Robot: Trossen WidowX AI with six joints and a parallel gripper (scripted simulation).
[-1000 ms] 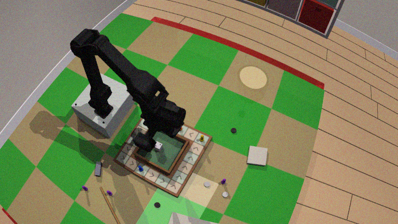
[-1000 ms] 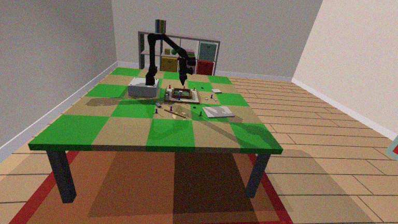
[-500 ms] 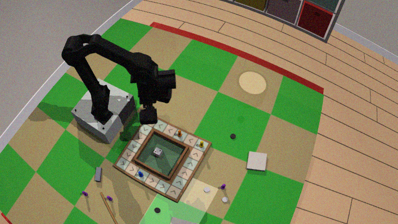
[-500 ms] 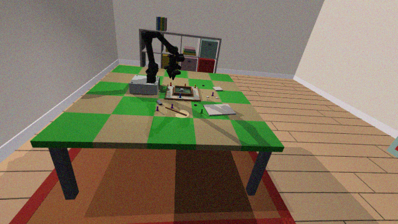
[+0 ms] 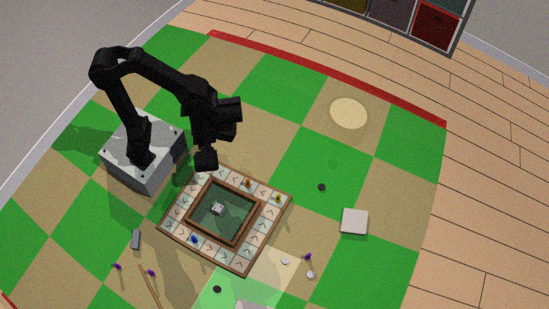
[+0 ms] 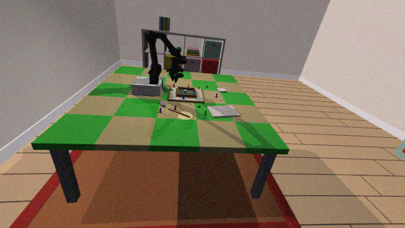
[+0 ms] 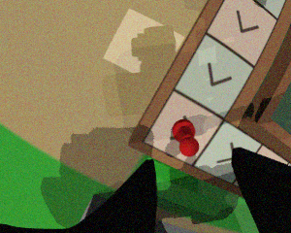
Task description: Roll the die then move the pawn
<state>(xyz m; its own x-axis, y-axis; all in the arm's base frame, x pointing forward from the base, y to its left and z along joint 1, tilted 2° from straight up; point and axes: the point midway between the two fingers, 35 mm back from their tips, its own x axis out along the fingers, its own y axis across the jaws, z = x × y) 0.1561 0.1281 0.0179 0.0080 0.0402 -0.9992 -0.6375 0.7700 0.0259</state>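
Observation:
The die [image 5: 217, 208] [image 6: 185, 90] lies in the green-floored tray [image 5: 239, 220] in the middle of the board [image 5: 254, 237] [image 7: 199, 84]. Its top seems to show two pips, though it is small and grainy. The red pawn [image 6: 174, 85] [image 7: 184, 131] stands on a corner square of the board; the arm hides it in the top view. My gripper [image 6: 175, 81] [image 7: 194, 162] is partly open and empty, above that corner, its fingertips off the pawn. The blue pawn [image 5: 194, 239], orange pawn [image 5: 247, 182] and yellow pawn [image 5: 278, 197] stand on other squares.
Purple pawns [image 5: 307, 256] [image 5: 151, 272] [image 5: 116, 266], black discs [image 5: 321, 187] [image 5: 216, 289], white discs [image 5: 284, 260] [image 5: 309, 274], a pale square block [image 5: 354, 221], a grey block [image 5: 135, 239] and a wooden stick [image 5: 149, 285] lie around the board. The arm's base stands beside it.

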